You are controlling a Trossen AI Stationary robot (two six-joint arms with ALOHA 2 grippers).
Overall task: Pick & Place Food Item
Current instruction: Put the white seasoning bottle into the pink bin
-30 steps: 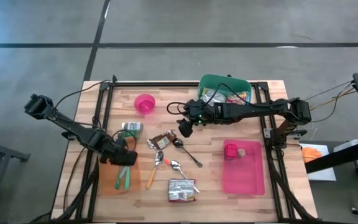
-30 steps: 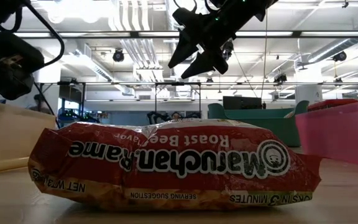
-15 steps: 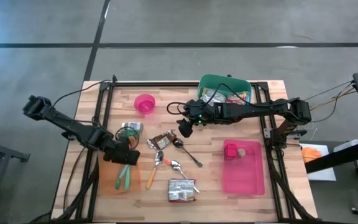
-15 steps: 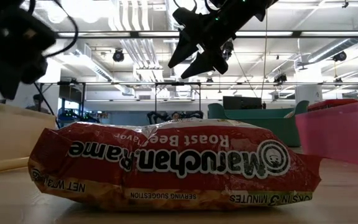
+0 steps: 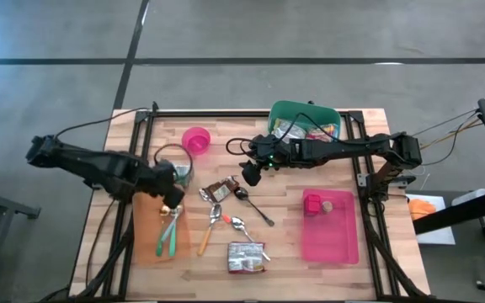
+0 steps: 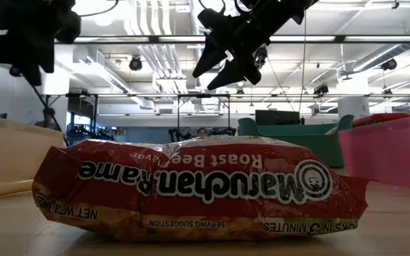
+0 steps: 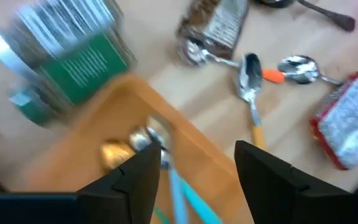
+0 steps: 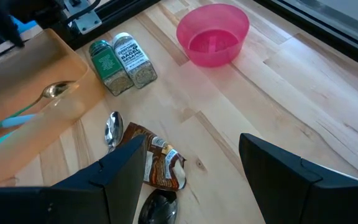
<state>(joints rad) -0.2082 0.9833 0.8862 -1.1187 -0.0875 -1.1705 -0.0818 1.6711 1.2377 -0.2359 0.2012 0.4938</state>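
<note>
A red ramen packet lies flat near the table's front edge and fills the low view. A crumpled brown snack packet lies mid-table. My left gripper hangs open and empty above the far end of the orange tray, its fingers over the tray's rim. My right gripper hovers open and empty above the table, just right of the brown packet. High in the low view are my right gripper and my left gripper.
Teal-handled spoons lie in the orange tray. Two spice jars lie beside it, and a pink bowl stands farther back. Loose spoons lie mid-table. A green bin of packets stands at the back, a pink tray at the right.
My left gripper has risen from the orange tray and gone toward the table's far edge, rolling about its own axis as it went. The spoons stay in the tray. My right gripper has kept still.
</note>
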